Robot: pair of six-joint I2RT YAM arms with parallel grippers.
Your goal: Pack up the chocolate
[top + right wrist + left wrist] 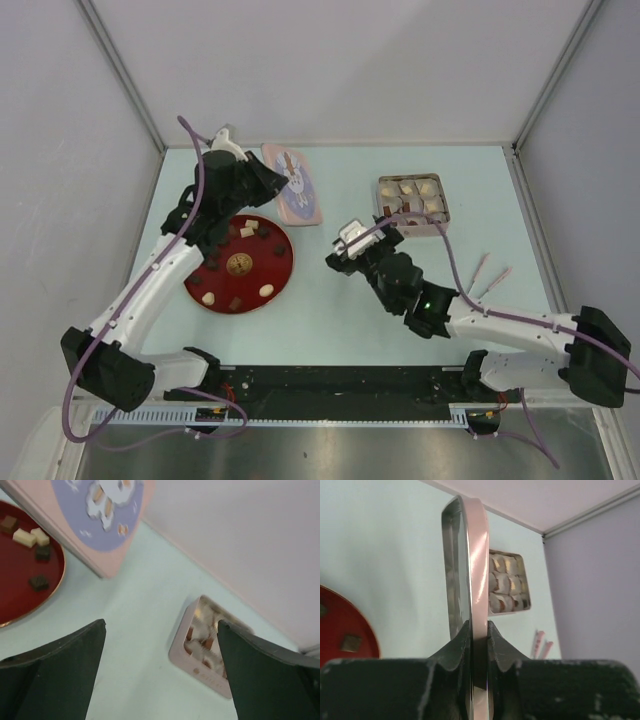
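Observation:
Several pieces of chocolate (246, 231), cream and dark, lie on the red plate (215, 282) at the left. More chocolate sits in paper cups inside the pink box (412, 203) at the back right. My left gripper (268, 180) is shut on the edge of the pink lid (298, 190). In the left wrist view the lid (477, 570) stands edge-on between the pinching jaws of the left gripper (479, 630). My right gripper (360, 250) hangs open and empty over the table between plate and box. Its wrist view shows the open right gripper (162, 622), the box (180, 652) and plate chocolate (25, 537).
Thin pink tongs (490, 278) lie on the table right of the box, also visible as tongs (542, 644) in the left wrist view. White walls enclose the table on three sides. The arm bases stand on a black rail along the near edge.

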